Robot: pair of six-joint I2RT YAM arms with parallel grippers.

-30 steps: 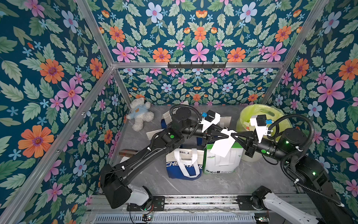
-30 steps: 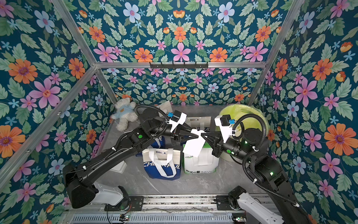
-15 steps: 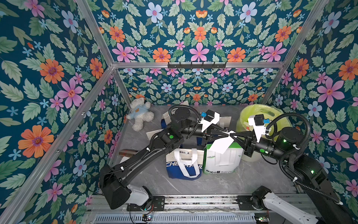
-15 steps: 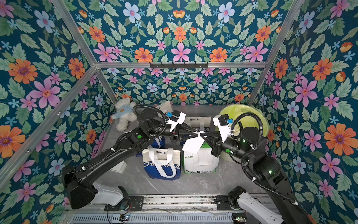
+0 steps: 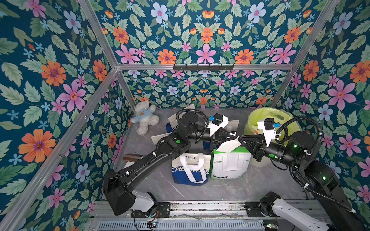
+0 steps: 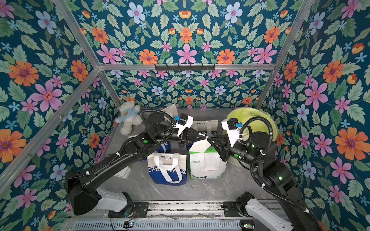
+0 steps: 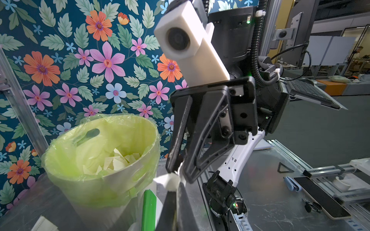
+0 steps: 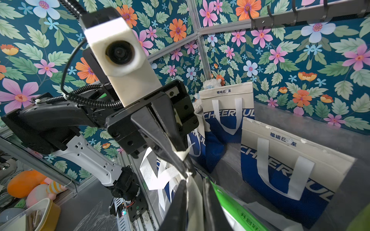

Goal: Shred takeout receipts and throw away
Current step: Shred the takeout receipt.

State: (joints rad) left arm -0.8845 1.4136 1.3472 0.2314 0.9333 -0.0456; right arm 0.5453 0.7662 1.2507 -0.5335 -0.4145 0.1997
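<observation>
One takeout receipt (image 5: 230, 145), a white paper slip, hangs in the air above the white-and-green bag (image 5: 230, 166), also seen in a top view (image 6: 200, 147). My left gripper (image 5: 236, 137) is shut on its top corner, tip to tip with my right gripper (image 5: 240, 138). In the right wrist view the right gripper (image 8: 195, 184) has its fingers slightly apart, with the receipt (image 8: 195, 197) lying loosely between them. In the left wrist view the left gripper (image 7: 177, 189) pinches the receipt's crumpled corner (image 7: 168, 179). Torn white scraps (image 7: 116, 162) lie in the green-lined bin (image 7: 100, 180).
The bin (image 5: 280, 118) stands at the back right, behind my right arm. A blue-and-white bag (image 5: 190, 170) stands next to the white-and-green one, with more bags (image 8: 280, 160) behind them. A teddy bear (image 5: 145, 118) lies at the back left.
My left gripper has closed onto the receipt's top corner. My right gripper's fingers have parted a little. Both arms have stayed nearly in place.
</observation>
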